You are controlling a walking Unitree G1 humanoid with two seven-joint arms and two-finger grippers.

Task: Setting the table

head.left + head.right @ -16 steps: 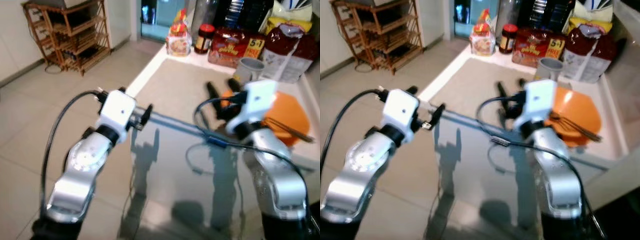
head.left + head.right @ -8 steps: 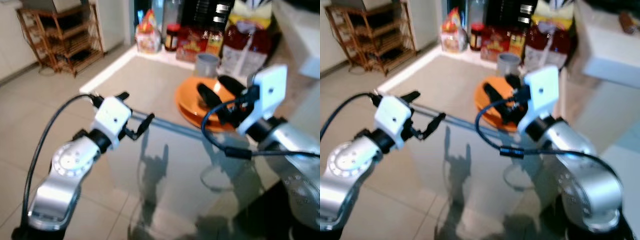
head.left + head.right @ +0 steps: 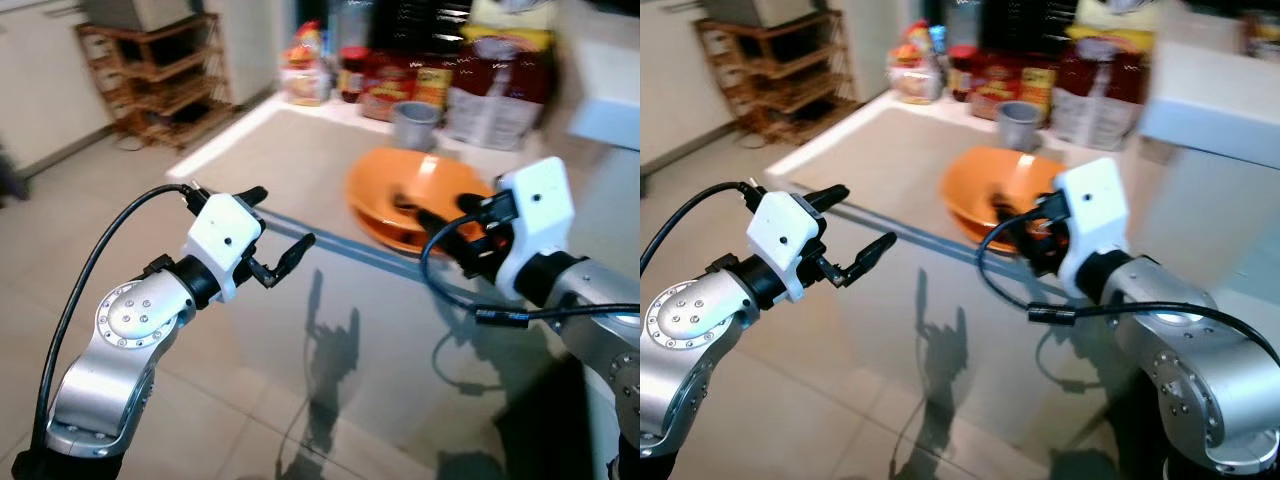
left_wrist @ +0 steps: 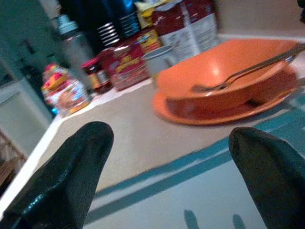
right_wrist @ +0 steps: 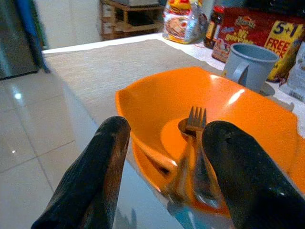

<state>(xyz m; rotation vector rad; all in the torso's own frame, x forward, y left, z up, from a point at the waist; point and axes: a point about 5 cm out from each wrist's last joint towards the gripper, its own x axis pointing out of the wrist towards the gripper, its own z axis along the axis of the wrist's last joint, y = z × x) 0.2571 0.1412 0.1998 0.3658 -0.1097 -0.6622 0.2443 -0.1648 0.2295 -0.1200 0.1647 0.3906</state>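
Observation:
An orange bowl (image 3: 420, 190) sits on an orange plate (image 4: 190, 114) on the beige mat, with a fork (image 5: 193, 124) and a spoon lying inside it. My right gripper (image 3: 432, 226) is open at the bowl's near rim; in the right wrist view its fingers (image 5: 112, 143) stand either side of the rim and the cutlery, gripping nothing. My left gripper (image 3: 278, 222) is open and empty, held above the table's left edge, well left of the bowl. A grey-blue mug (image 3: 413, 122) stands just behind the bowl.
Packets, a red box (image 5: 248, 31), a jar (image 4: 95, 74) and bottles line the table's far end. The table's near side is solid white over a tiled floor. A wooden rack (image 3: 160, 80) stands far left. A white counter (image 3: 1210, 90) rises on the right.
The head view has swung, so the whole scene has shifted. My right gripper has gone from left of the bowl to its near rim. Both grippers stay open.

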